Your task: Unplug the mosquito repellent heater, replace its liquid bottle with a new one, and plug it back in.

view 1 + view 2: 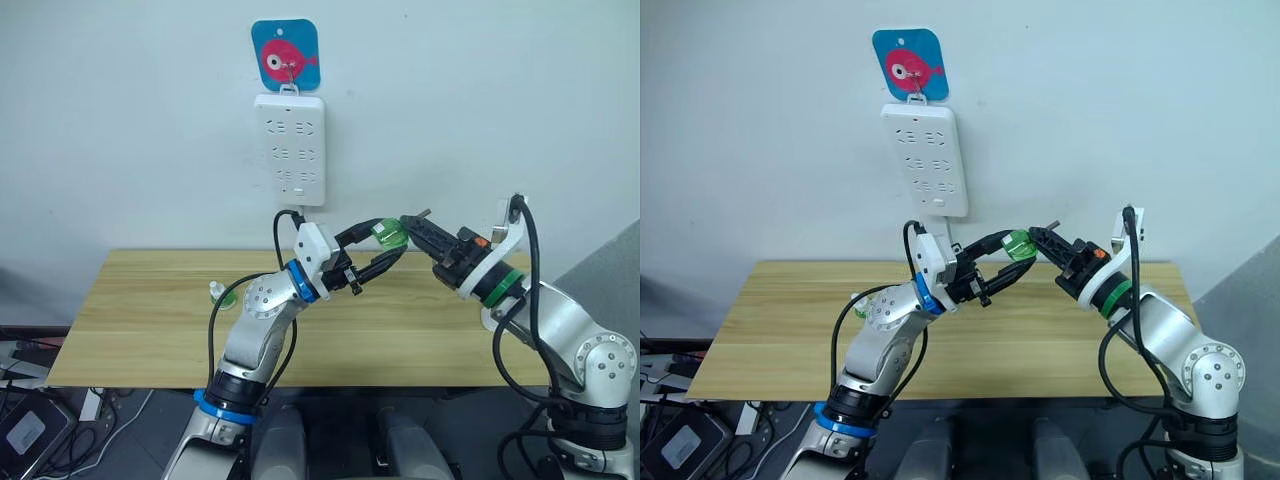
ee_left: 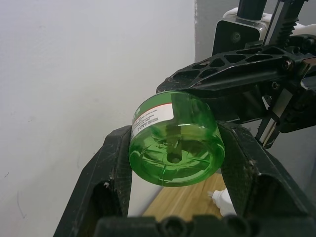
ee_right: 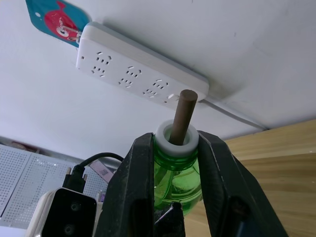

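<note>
Bottle (image 2: 174, 148) of clear green plastic, white neck, brown wick, clamped by both grippers (image 1: 385, 250) (image 1: 412, 229)

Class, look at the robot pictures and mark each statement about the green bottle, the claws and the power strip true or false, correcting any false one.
1. Both claws grip the green bottle at once. True: the left claw clamps its base end and the right claw clamps it near the neck.
2. The bottle rests on the wooden table. False: it is held in the air above the table.
3. A brown wick sticks out of the bottle's white collar. True.
4. The white power strip lies flat on the table. False: it hangs on the wall below a blue fish hook.
5. A plug sits in the strip's sockets. False: all the sockets seen are empty.
</note>
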Controlling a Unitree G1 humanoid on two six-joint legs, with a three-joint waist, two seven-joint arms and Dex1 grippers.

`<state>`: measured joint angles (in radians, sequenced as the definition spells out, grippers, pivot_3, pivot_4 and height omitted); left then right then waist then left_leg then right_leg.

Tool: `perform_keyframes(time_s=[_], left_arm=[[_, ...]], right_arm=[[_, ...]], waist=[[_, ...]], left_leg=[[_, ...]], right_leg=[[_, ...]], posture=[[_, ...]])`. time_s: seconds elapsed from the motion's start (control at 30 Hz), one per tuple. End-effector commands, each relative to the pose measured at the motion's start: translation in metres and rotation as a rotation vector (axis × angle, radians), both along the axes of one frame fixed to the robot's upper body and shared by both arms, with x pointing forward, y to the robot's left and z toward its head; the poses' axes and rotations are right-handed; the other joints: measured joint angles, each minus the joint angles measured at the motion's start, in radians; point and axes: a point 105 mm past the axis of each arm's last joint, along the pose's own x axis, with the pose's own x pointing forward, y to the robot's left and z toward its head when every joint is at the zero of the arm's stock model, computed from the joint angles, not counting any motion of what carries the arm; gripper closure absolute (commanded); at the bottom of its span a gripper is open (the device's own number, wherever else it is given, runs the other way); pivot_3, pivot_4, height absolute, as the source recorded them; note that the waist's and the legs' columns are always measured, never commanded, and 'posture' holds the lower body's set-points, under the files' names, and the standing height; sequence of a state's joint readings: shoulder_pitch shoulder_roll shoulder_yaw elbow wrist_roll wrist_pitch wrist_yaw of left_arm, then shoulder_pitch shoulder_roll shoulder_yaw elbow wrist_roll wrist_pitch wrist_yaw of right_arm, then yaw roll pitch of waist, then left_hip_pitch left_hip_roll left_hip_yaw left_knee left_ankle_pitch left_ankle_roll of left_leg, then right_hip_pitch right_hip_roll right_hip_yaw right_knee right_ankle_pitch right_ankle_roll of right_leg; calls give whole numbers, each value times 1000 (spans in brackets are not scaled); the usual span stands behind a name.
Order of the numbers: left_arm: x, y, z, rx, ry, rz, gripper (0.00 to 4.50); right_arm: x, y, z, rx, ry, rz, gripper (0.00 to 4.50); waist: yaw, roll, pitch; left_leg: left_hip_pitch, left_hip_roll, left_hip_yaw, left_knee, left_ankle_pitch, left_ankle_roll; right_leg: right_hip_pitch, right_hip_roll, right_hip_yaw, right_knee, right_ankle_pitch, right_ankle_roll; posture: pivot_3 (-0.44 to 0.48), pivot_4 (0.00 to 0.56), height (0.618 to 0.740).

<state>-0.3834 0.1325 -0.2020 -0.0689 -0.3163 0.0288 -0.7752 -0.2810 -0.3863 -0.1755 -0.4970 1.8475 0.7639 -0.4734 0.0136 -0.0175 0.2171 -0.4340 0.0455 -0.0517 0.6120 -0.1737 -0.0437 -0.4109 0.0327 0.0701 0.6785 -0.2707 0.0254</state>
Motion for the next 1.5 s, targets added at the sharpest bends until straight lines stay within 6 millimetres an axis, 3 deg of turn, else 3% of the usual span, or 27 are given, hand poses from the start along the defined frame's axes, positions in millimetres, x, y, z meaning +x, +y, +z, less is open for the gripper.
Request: perform_keyframes(time_s=[0.03, 0.17, 0.3, 0.47, 0.6, 0.77, 1.27, 1.37, 1.5], left_arm=[[-3, 1, 0, 29, 38, -41, 1266], [-9, 15, -12, 192, 43, -149, 8], [-2, 30, -20, 295, 110, -158, 0], [-11, 29, -40, 429, 180, -226, 0], [-5, 32, -49, 497, 133, -174, 0], [12, 38, -45, 422, 104, -41, 0], [12, 35, -49, 378, 136, -30, 0], [13, 39, -52, 381, 146, -23, 0], [19, 47, -60, 360, 169, 56, 0]], right_arm=[[-6, 0, 3, -50, -64, 26, 3662], [1, -15, -39, -363, -118, -30, 3662], [22, -27, -81, -741, -281, -158, 3662], [58, -39, -112, -945, -441, -369, 3662], [76, -44, -143, -1120, -465, -404, 3662], [79, -46, -168, -1110, -397, -426, 3662], [70, -71, -204, -1056, -231, -469, 3662], [70, -65, -205, -1032, -236, -423, 2681], [69, -67, -190, -1068, -301, -427, 1262]], waist=[[3, 0, 0], [8, 0, 0], [11, 0, -1], [11, -1, -2], [14, -1, -2], [20, -2, -2], [17, -1, -3], [15, -1, -3], [15, -1, -3]], left_leg=[[0, 0, 0, 0, 0, 0], [0, 0, 0, 0, 0, 0], [1, 1, 0, -1, 0, 0], [1, 0, 1, -1, 0, 0], [1, 0, 1, -1, 0, 0], [1, 0, 0, -1, 0, -1], [3, 0, 1, -1, 1, -1], [4, 0, 1, -1, 1, -1], [4, 0, 1, -1, 1, -1]], right_leg=[[0, 0, 0, 0, 0, 0], [0, 0, -1, 0, -1, -1], [0, 0, -1, 0, -1, -2], [0, 0, -1, 0, -1, -1], [-1, 0, -1, 0, -1, -1], [-1, 0, -1, 1, -1, -1], [1, -1, 0, 2, 0, -1], [2, 0, 0, 3, 0, -1], [1, -1, 0, 3, 0, -1]], posture=[[187, 178, 740], [204, 173, 740], [207, 167, 740], [218, 161, 740], [227, 159, 740], [232, 156, 740], [204, 168, 740], [202, 171, 740], [198, 178, 740]])
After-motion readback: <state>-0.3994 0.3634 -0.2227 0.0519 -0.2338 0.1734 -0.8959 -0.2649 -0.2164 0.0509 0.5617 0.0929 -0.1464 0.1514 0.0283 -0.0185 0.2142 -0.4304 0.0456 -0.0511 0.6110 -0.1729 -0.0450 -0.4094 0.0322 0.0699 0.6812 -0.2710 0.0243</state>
